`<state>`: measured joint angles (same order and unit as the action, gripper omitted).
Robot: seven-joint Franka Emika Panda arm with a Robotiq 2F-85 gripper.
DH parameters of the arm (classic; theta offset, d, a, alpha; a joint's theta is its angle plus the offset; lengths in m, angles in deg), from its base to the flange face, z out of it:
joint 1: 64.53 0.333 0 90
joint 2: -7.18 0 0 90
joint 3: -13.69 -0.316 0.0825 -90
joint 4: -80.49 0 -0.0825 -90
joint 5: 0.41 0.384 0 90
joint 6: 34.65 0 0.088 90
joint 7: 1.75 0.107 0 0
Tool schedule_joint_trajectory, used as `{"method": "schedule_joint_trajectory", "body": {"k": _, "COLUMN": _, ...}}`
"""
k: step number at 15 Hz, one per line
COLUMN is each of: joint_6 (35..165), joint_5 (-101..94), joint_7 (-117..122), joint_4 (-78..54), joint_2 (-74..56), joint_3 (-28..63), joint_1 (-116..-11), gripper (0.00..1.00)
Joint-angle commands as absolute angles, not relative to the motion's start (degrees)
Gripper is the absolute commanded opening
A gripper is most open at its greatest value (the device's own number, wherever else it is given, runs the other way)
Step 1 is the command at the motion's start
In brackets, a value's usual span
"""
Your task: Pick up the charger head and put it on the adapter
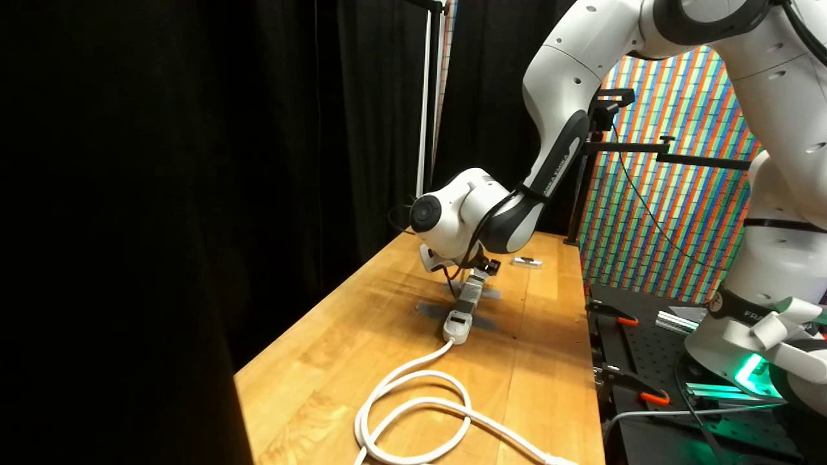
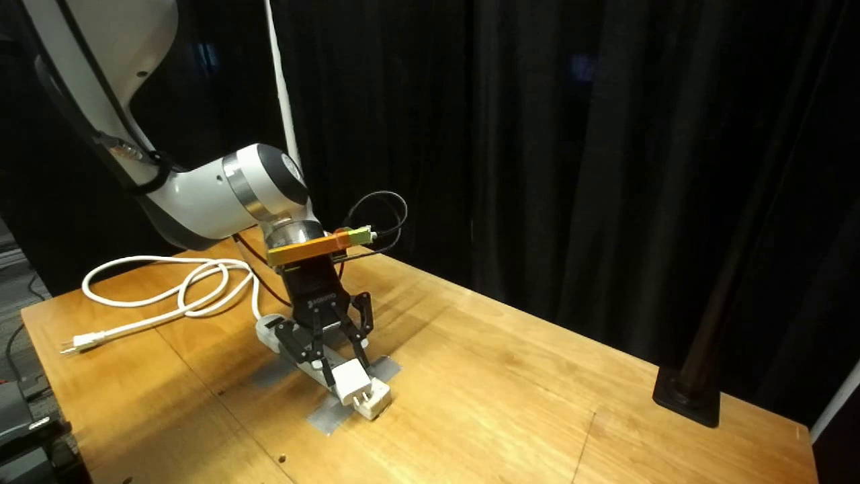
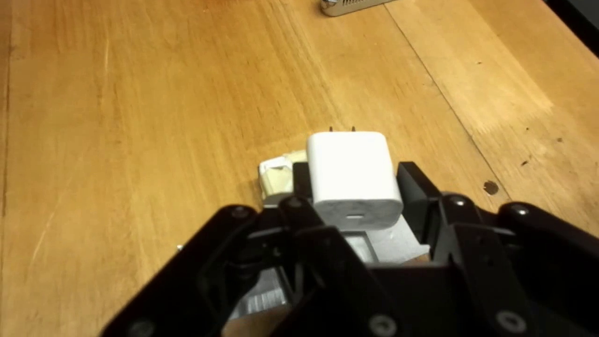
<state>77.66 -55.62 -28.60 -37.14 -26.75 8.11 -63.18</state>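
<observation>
The charger head (image 2: 351,378) is a small white block with two prongs pointing outward from the gripper. In the wrist view, the charger head (image 3: 353,171) sits between the two finger pads, its port end facing the camera. My gripper (image 2: 346,371) is shut on it, just over the far end of the adapter (image 2: 377,401); I cannot tell whether they touch. In the wrist view, the adapter's end (image 3: 276,175) shows left of and below the charger head, partly hidden by my gripper (image 3: 354,187). The adapter (image 1: 457,330) lies flat. In that exterior view the charger head cannot be made out.
Grey tape (image 2: 331,415) holds the adapter to the wooden table (image 2: 484,403). The coiled white cable (image 1: 510,436) lies on the table. A small metallic object (image 1: 526,262) lies beyond the gripper; it also shows in the wrist view (image 3: 355,4). A black stand base (image 2: 686,398) stands near the edge.
</observation>
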Motion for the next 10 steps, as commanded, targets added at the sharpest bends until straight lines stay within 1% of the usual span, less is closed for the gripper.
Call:
{"method": "schedule_joint_trajectory", "body": {"k": 1, "joint_6": 79.4, "joint_5": -49.6, "joint_7": -30.5, "joint_4": -39.7, "joint_2": -20.2, "joint_3": 7.0, "joint_1": -65.8, "gripper": 0.23}}
{"method": "schedule_joint_trajectory", "body": {"k": 7, "joint_6": 83.4, "joint_5": -29.6, "joint_7": -47.9, "joint_4": -41.4, "joint_2": -11.4, "joint_3": 6.7, "joint_1": -71.7, "gripper": 0.23}}
{"method": "schedule_joint_trajectory", "body": {"k": 10, "joint_6": 85.5, "joint_5": -19.1, "joint_7": -58.0, "joint_4": -41.9, "joint_2": -9.4, "joint_3": 7.7, "joint_1": -73.7, "gripper": 0.23}}
